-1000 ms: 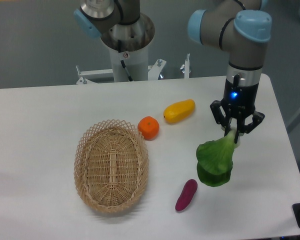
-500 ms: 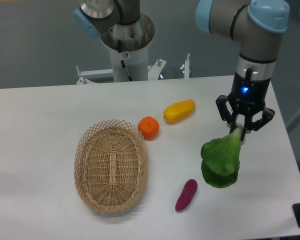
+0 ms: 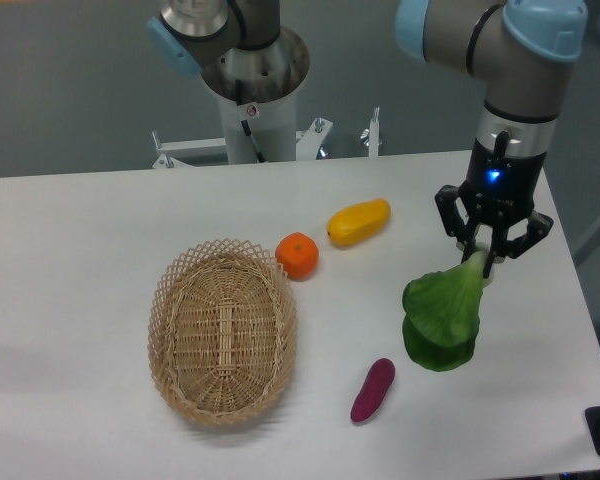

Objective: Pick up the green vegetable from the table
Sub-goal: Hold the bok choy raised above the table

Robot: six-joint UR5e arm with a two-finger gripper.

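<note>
The gripper [image 3: 488,262] is clamped on the vegetable's [image 3: 442,318] stalk near the table's [image 3: 80,250] right edge; its leaves hang down-left.

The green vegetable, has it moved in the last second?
Yes. The green vegetable, held by the gripper, has shifted right, farther from the purple piece.

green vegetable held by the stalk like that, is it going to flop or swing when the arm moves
The green vegetable hangs leaves-down from the gripper, pinched only at its pale stalk tip, so it will probably swing a little. The leaves keep a firm, cupped shape, so it is likely stiff rather than floppy. It hangs steadily from that small pinch, which suggests it is light.
</note>
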